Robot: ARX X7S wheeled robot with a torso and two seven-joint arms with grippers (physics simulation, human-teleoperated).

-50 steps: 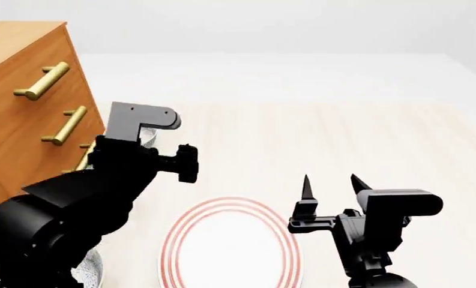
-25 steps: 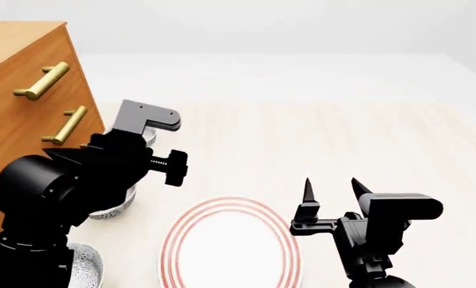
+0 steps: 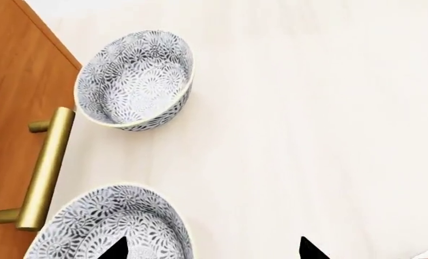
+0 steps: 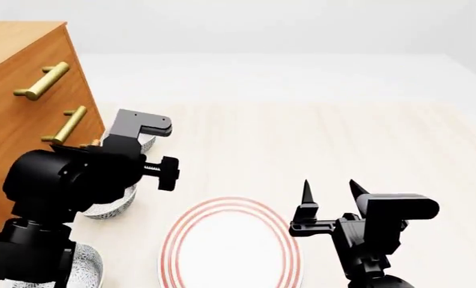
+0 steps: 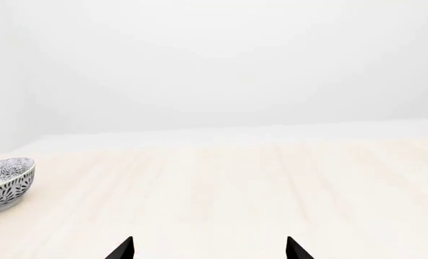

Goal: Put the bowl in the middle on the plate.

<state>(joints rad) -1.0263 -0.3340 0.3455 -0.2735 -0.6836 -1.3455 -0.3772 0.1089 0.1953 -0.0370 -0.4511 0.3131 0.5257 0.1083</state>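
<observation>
Three patterned bowls stand in a row beside the dresser. The middle bowl lies right under my left gripper, which is open. One fingertip hangs over the bowl's inside and the other stands over bare table outside its rim. In the head view my left arm hides most of this bowl and the gripper's fingers. The red-ringed plate lies near the front, between the arms. My right gripper is open and empty, just right of the plate.
The far bowl sits beyond the middle one, and the near bowl is at the front left. The wooden dresser with brass handles stands close on the left. One bowl shows in the right wrist view.
My left arm has swung back and left and dropped lower over the row of bowls, uncovering part of the middle bowl in the head view. The right arm has barely moved.
</observation>
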